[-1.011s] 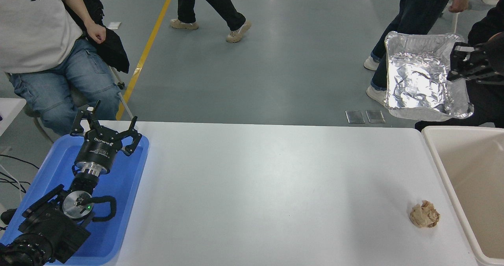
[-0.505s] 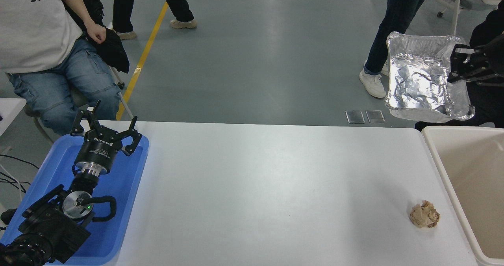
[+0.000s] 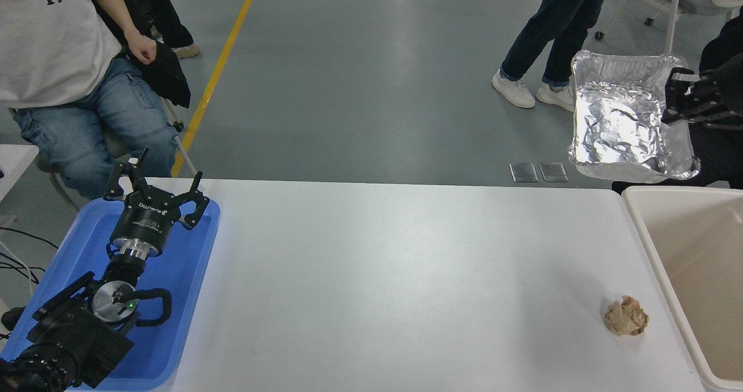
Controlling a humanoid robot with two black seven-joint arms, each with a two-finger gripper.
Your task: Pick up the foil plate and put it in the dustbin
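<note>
The shiny crinkled foil plate (image 3: 627,119) hangs tilted in the air at the upper right, beyond the table's far edge. My right gripper (image 3: 672,99) comes in from the right edge and is shut on the plate's right rim. The cream-beige dustbin (image 3: 653,247) stands at the table's right end, just below and to the right of the plate; its inside looks bare. My left gripper (image 3: 155,186) is parked open over the blue tray at the lower left.
A crumpled brown paper ball (image 3: 626,316) lies on the white table (image 3: 395,276) near the dustbin. A flat blue tray (image 3: 180,276) sits at the left. A person (image 3: 64,61) sits at the far left; another person's legs (image 3: 545,38) stand behind the plate.
My right gripper has barely shifted the foil plate. The people behind have walked leftwards. The left arm has not moved.
</note>
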